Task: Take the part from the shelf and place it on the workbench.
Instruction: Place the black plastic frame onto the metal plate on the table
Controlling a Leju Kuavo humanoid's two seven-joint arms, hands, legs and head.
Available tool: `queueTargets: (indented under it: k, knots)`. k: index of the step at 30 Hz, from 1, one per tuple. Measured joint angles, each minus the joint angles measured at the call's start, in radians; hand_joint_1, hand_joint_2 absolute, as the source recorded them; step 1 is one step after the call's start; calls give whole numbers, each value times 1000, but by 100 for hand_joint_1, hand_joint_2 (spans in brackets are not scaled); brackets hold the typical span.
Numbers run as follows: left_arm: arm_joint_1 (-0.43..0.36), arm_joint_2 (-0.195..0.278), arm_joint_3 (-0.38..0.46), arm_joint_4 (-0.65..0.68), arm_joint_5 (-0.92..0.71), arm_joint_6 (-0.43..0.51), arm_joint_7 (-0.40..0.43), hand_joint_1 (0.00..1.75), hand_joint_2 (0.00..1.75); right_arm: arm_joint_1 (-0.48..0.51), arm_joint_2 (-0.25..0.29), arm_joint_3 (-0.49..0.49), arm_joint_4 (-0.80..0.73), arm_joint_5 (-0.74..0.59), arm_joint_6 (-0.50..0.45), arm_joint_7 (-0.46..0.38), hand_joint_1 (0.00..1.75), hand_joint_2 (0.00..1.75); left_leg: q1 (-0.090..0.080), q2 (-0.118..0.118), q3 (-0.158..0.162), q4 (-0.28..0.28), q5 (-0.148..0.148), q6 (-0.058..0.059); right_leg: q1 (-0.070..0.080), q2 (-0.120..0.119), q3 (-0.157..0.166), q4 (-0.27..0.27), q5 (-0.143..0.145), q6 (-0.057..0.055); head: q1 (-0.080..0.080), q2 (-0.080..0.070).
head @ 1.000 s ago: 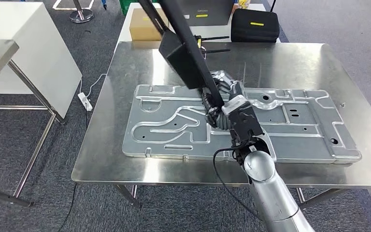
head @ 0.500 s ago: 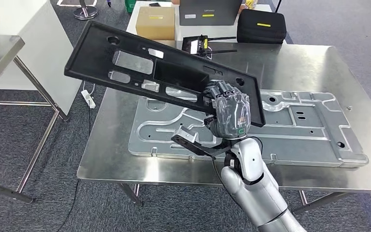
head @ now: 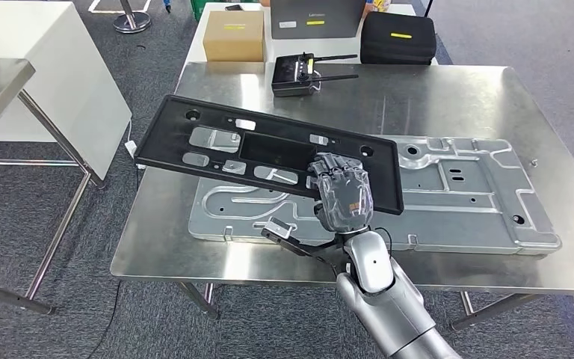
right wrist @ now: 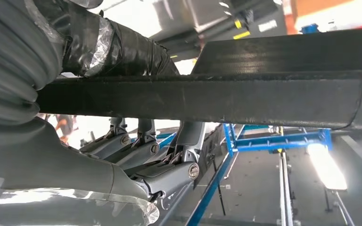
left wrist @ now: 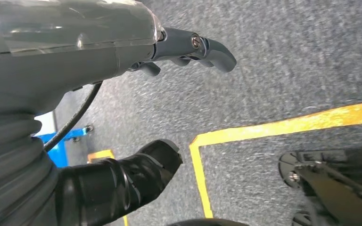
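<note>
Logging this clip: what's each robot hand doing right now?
Left robot hand: open, holding nothing, hanging over the floor.
Right robot hand: holding the black part above the workbench.

Industrial workshop or robot test lab, steel counter point(head: 448, 97) bearing a stamped metal panel point(head: 463, 202), grey carpet floor with yellow tape lines point(left wrist: 283, 125), equipment cases point(head: 397, 37)

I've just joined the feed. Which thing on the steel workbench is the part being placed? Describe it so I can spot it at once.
Find the steel workbench with the large stamped silver metal panel lying flat on it. Above that panel's left half, the right hand holds a long black plastic panel by its near edge. It is the only black, tilted piece with rectangular cut-outs.
</note>
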Motion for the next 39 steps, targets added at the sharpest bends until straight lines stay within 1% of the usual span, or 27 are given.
queueTargets:
  k: [3,5,6,7,9,10,11,12,14,15,16,18,19,21,23,25,26,27,28,29,30,31,32,34,36,37,39]
  knots:
    - [-1,0,-6,0,-4,-3,-8,0,175,-1,4,0,90,30,-20,12,175,175,-3,-2,6,-17,2,15,2,1,-3,1,1,14,1,0]
    - [-1,0,-7,0,-7,-4,-13,0,175,-1,5,0,142,52,-21,23,175,175,0,-2,8,-24,7,27,0,2,-7,13,-10,25,1,0]
    - [-1,0,-7,0,-8,-5,-15,0,175,-4,4,-1,165,62,-22,31,175,175,2,-2,8,-27,10,32,-1,3,-21,44,-31,30,1,0]
    - [-2,0,-8,0,-9,-7,-17,0,175,-7,4,-3,188,69,-23,39,175,175,3,-2,8,-28,11,35,-4,3,-44,95,-60,35,2,0]
    - [-2,0,-8,0,-12,-8,-21,0,175,-14,4,-10,235,77,-26,51,175,175,3,-2,6,-28,12,37,-7,4,-107,228,-118,44,2,0]
    - [-2,0,-8,0,-13,-8,-23,0,175,-15,3,-16,257,79,-27,55,175,175,2,-2,6,-28,12,37,-9,4,-128,268,-126,46,2,0]
    - [-1,0,-8,0,-15,-8,-28,0,175,-15,2,-23,276,79,-27,56,175,175,2,-3,6,-28,12,37,-9,4,-130,270,-115,45,2,0]
    - [-1,0,-8,0,-16,-7,-32,0,175,-16,1,-31,292,78,-27,56,175,175,2,-3,6,-28,12,37,-9,4,-113,234,-87,43,2,0]
    - [0,0,-8,0,-17,-7,-44,0,175,-22,-1,-47,319,73,-28,56,175,175,1,-4,7,-28,12,34,-6,4,-44,93,-22,35,2,0]
    - [-1,-1,-9,0,-17,-7,-49,0,175,-26,-1,-54,329,70,-28,55,175,175,0,-4,6,-28,13,31,-3,5,-18,37,-4,30,2,0]
    - [-1,-1,-9,0,-17,-7,-52,0,175,-30,-2,-59,339,67,-29,54,175,175,-1,-3,5,-28,13,26,0,5,-3,3,3,25,2,0]
    - [-2,-1,-9,0,-16,-7,-55,0,175,-33,-3,-66,354,64,-30,54,175,175,-2,-3,6,-30,15,16,5,6,0,-7,2,18,2,0]
    - [-1,-1,-9,0,-16,-7,-55,0,175,-33,-4,-68,360,64,-31,53,175,175,-2,-3,6,-31,14,11,3,6,1,-11,4,13,2,0]
    - [-1,-1,-9,0,-16,-7,-55,0,175,-36,-5,-71,368,64,-32,51,175,175,-2,-2,-2,-10,-5,3,-2,4,7,-21,10,1,1,0]
    - [-1,-1,-9,0,-16,-7,-57,0,175,-38,-5,-72,375,64,-33,50,175,175,-2,-1,-44,90,-64,-1,-4,1,9,-26,13,-9,1,0]
    - [1,-1,-9,0,-16,-7,-62,0,175,-40,-5,-74,385,64,-35,47,175,175,-2,-1,-105,227,-124,-4,-1,-1,8,-24,12,-13,1,0]
    - [3,-1,-9,0,-16,-7,-65,0,175,-40,-5,-74,390,64,-38,46,131,131,-2,-1,-120,261,-130,-5,-1,-1,8,-22,11,-14,1,0]
    - [4,0,-9,0,-16,-7,-68,0,175,-42,-5,-75,395,65,-41,44,87,87,-2,-1,-117,257,-117,-5,0,0,8,-20,10,-14,1,0]
    - [4,1,-9,0,-16,-6,-71,0,175,-43,-5,-77,399,65,-43,43,44,44,-1,-1,-94,211,-87,-5,-1,0,9,-17,8,-13,1,0]
    - [4,2,-9,0,-16,-5,-72,0,175,-44,-5,-79,403,65,-45,42,0,0,-1,0,-57,139,-51,-3,-1,1,9,-13,5,-11,1,0]
    - [3,3,-9,0,-15,-2,-73,0,175,-45,-5,-81,408,65,-46,40,0,0,-2,0,-21,67,-26,-1,0,2,7,-7,2,-7,1,0]
    - [2,3,-9,0,-13,0,-74,0,131,-45,-5,-85,412,65,-46,39,0,0,-3,0,4,16,-10,3,1,3,5,-3,-1,-3,1,0]
    - [1,3,-8,0,-10,1,-75,0,87,-46,-5,-89,415,65,-46,37,0,0,-4,0,17,-12,-6,7,3,4,3,1,-2,2,2,0]
    - [1,3,-8,0,-3,3,-75,0,0,-47,-5,-96,422,65,-47,33,0,0,-6,-1,17,-19,-5,17,4,4,1,1,0,11,2,0]
    - [1,4,-8,0,0,7,-73,0,0,-50,-5,-103,427,60,-47,26,0,0,-4,0,19,-25,1,28,2,5,-3,13,-11,21,2,0]
    - [1,4,-7,0,1,9,-72,0,0,-52,-5,-108,429,56,-47,23,0,0,-1,0,20,-29,3,34,1,5,-16,41,-30,27,3,0]
    - [0,4,-7,0,1,9,-72,0,0,-54,-5,-116,434,46,-47,18,0,0,0,1,19,-31,5,40,-4,6,-68,153,-91,38,3,0]
